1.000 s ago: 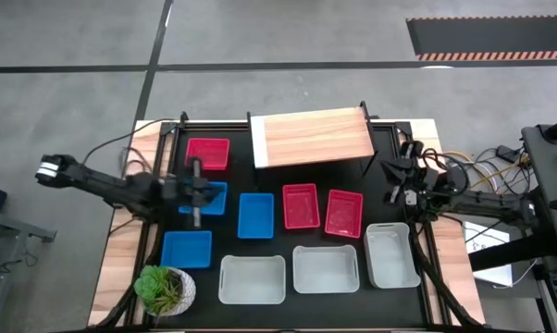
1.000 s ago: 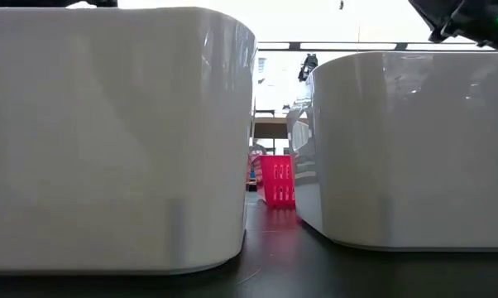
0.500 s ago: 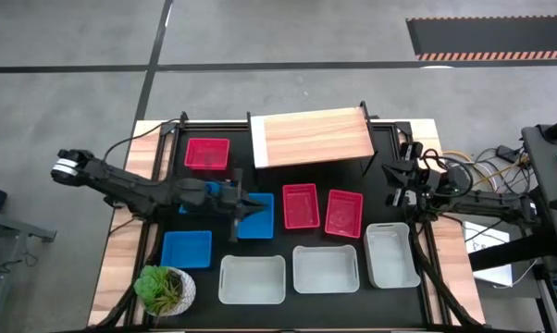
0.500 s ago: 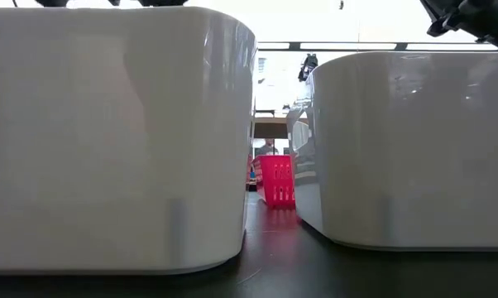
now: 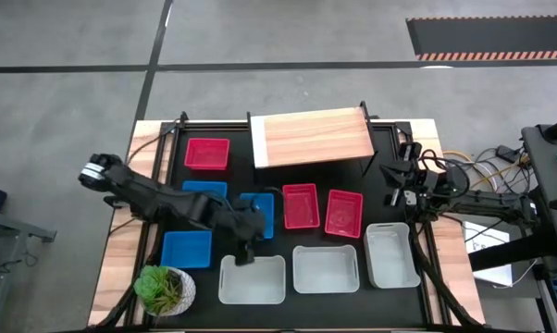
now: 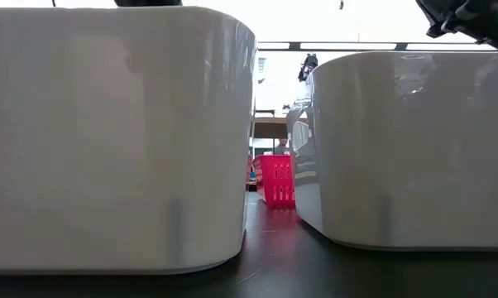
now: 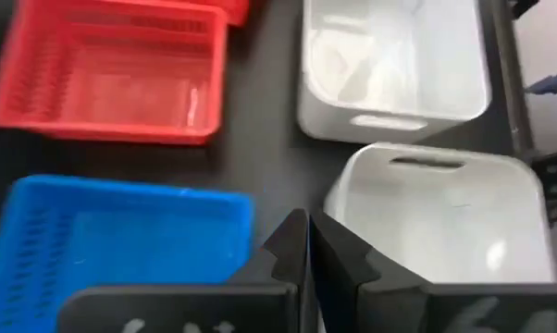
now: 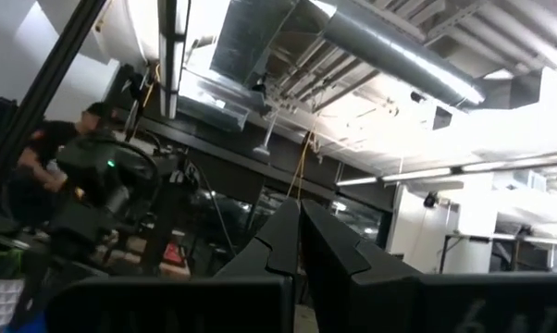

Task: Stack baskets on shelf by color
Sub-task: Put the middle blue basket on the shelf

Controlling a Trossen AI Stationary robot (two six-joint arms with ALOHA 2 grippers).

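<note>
Three blue baskets (image 5: 255,215), (image 5: 186,248), (image 5: 204,189), three red baskets (image 5: 207,154), (image 5: 300,205), (image 5: 343,212) and three white baskets (image 5: 252,277), (image 5: 325,268), (image 5: 391,254) rest on their bottoms on the black table. The light-wood shelf (image 5: 313,137) stands at the far side with nothing on it. My left gripper (image 5: 244,250) is shut and empty. It hovers between the middle blue basket (image 7: 121,231) and the left white basket (image 7: 445,222). My right gripper (image 5: 394,180) is shut and empty at the table's right edge, and it shows pointing up in its wrist view (image 8: 300,231).
A potted green plant (image 5: 164,289) stands at the near left corner. In the low view two white baskets (image 6: 117,141), (image 6: 406,149) fill the picture, with a red basket (image 6: 275,180) between them farther back. Cables lie beyond the table's right edge (image 5: 464,176).
My left gripper has swung from over the far-left blue basket toward the table's right and near edges. It now hovers by the left white basket's far rim. No basket has moved.
</note>
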